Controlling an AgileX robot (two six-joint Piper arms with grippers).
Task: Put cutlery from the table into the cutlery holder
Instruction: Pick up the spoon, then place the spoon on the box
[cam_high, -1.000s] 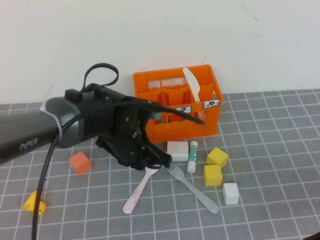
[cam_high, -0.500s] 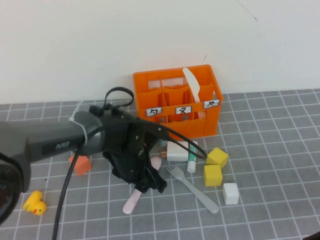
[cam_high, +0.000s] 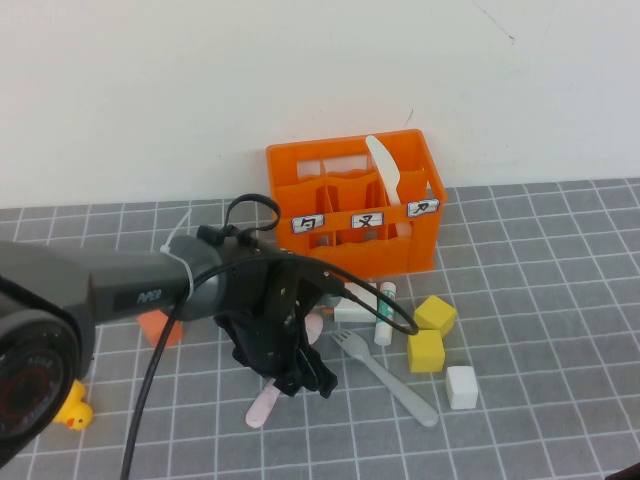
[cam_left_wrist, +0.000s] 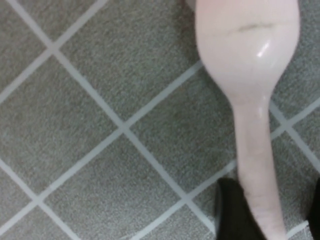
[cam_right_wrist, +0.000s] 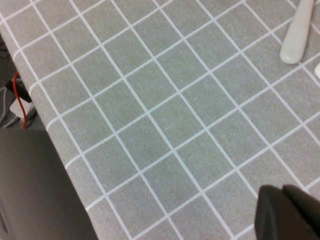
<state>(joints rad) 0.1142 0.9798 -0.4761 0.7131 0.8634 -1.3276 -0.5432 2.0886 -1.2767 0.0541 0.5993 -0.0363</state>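
The pale pink spoon (cam_high: 264, 405) lies on the dark grey tiled table (cam_high: 540, 300), in front of the orange cutlery holder (cam_high: 372, 256). My left gripper (cam_high: 301, 377) is down over the spoon's handle. In the left wrist view the spoon (cam_left_wrist: 248, 75) runs between the gripper's (cam_left_wrist: 272, 215) dark fingers (cam_left_wrist: 234, 212), which stand open either side of the handle. The cream-white knife (cam_high: 387, 172) stands in the holder. The grey fork (cam_high: 392, 378) lies to the right of the spoon. My right gripper (cam_right_wrist: 290, 212) is shut and empty above bare tiles near the fork's handle end (cam_right_wrist: 299, 35).
A white-and-green glue stick (cam_high: 384, 312) and a white block (cam_high: 352, 305) lie in front of the holder. Two yellow cubes (cam_high: 434, 314) (cam_high: 425, 350) and a white cube (cam_high: 461, 386) sit right of the fork. An orange cube (cam_high: 155, 328) and a yellow duck (cam_high: 72, 412) are at left. The table edge (cam_right_wrist: 45, 125) shows in the right wrist view.
My left arm has moved straight down, and its gripper has come down over the spoon's handle. The spoon and fork have stayed in place.
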